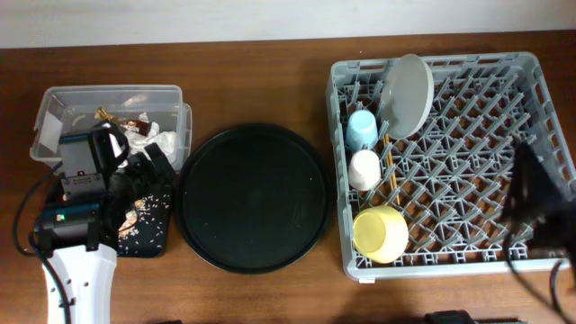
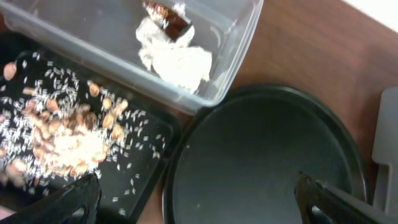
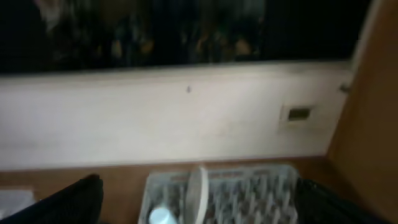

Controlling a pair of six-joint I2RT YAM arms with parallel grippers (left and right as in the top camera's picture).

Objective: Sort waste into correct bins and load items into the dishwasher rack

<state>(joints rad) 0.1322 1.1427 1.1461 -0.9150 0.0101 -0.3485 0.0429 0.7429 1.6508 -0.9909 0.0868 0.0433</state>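
The grey dishwasher rack (image 1: 468, 135) at the right holds the upright grey-white plate (image 1: 407, 94), light-blue cup (image 1: 362, 129), white cup (image 1: 364, 168), chopsticks (image 1: 393, 175) and yellow bowl (image 1: 381, 233). The clear tub (image 1: 63, 103) holds white tissue (image 2: 177, 62) and brown-gold wrappers (image 2: 166, 15). The shallow black tray (image 2: 143, 146) holds food scraps (image 2: 68, 137). My left gripper (image 2: 199, 205) is open and empty above the tray's corner and the round tray's edge. My right gripper (image 3: 205, 202) is open and empty, blurred, over the rack's right side (image 1: 535, 202).
A big round black tray (image 1: 252, 198) lies between the bins and the rack, and also shows in the left wrist view (image 2: 267, 168). The left arm's white base (image 1: 81, 279) is at the front left. The right wrist view shows a pale wall (image 3: 186, 112) behind the rack (image 3: 249, 193).
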